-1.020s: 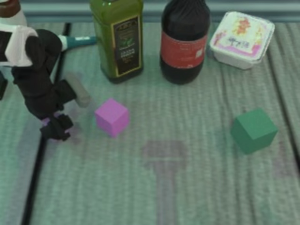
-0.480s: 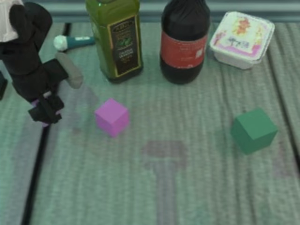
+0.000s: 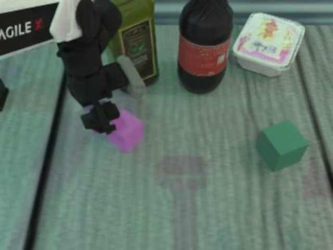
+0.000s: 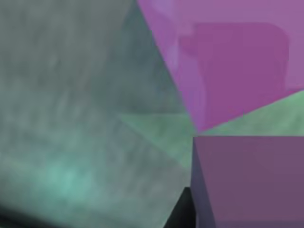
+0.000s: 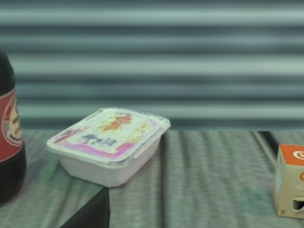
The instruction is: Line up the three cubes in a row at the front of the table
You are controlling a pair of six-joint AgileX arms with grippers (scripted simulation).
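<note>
- Left gripper (image 3: 100, 119), moved right from the table's (image 3: 208, 208) left-edge plank gap, now against the magenta cube (image 3: 126, 132); clamped on the small lavender cube (image 4: 247, 180).
- Magenta cube unmoved, left of centre.
- Green cube (image 3: 281, 145) unmoved, near right edge.

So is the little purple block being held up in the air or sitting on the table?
Held. The left gripper carries the small lavender cube beside the magenta cube; how high, cannot tell.
</note>
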